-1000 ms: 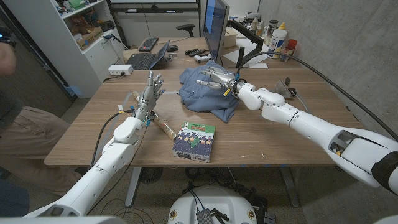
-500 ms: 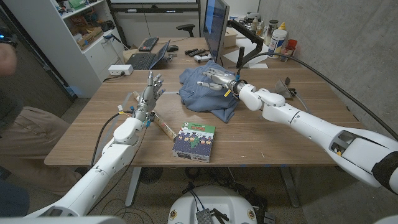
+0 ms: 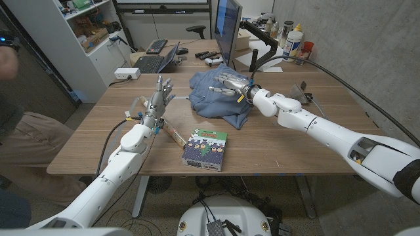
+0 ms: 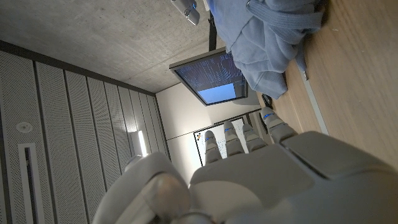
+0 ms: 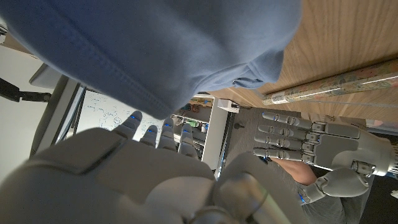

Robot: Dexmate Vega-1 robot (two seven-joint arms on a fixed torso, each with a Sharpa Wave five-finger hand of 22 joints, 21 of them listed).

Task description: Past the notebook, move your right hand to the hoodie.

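The right robot hand [image 3: 226, 84] hovers, fingers spread and holding nothing, over the crumpled blue cotton hoodie [image 3: 216, 98], arm stretched across the wooden bench [image 3: 275, 147]. The left robot hand [image 3: 158, 98] stands upright beside the hoodie, fingers apart, empty.

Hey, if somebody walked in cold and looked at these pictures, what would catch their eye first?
Probably the blue hoodie heaped at the table's far middle, with the right hand hovering over it, fingers spread. Next, the left hand standing upright on the left side, fingers raised and holding nothing. Then the colourful notebook lying near the front edge, between the two arms.
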